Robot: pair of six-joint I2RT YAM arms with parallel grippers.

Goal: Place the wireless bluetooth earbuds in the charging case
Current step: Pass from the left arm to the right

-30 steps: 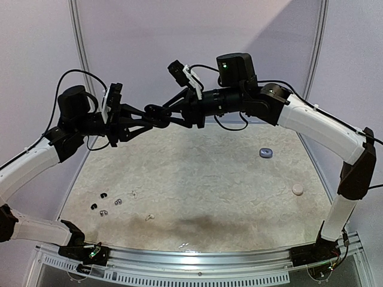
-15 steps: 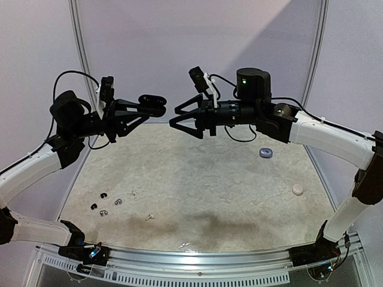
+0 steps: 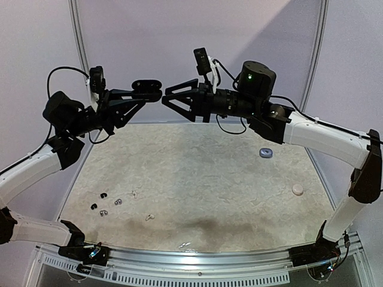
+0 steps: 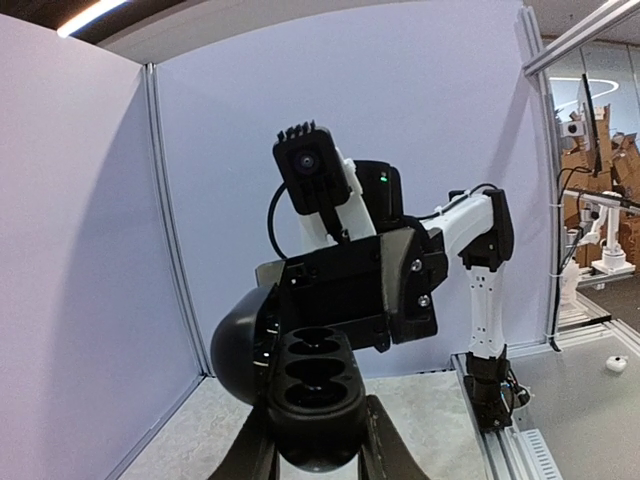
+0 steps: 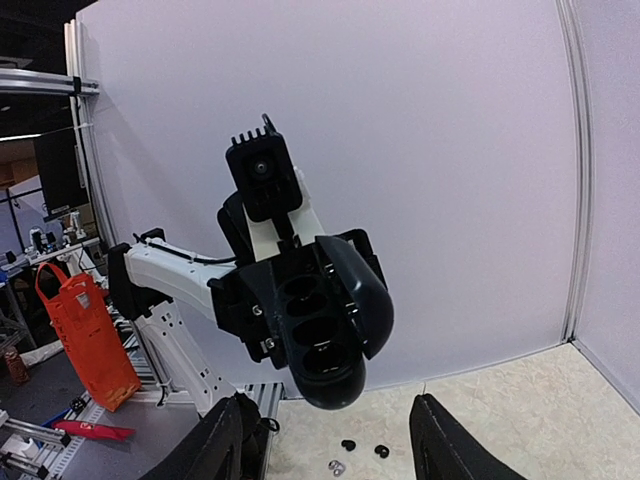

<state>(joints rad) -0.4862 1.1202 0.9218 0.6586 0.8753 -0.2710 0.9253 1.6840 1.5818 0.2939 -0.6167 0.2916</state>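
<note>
Left gripper (image 4: pixel 315 455) clamps the open black oval charging case (image 5: pixel 325 330) aloft, wells facing right gripper (image 5: pixel 325 445), whose jaws gape empty, probably for a handover.

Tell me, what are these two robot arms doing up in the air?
The left end effector grips an open black charging case, held high above the table. The right end effector faces it, jaws open, close but not touching. The tiny earbuds lie loose on the table's left side, and the wells that show in the case look empty.
</note>
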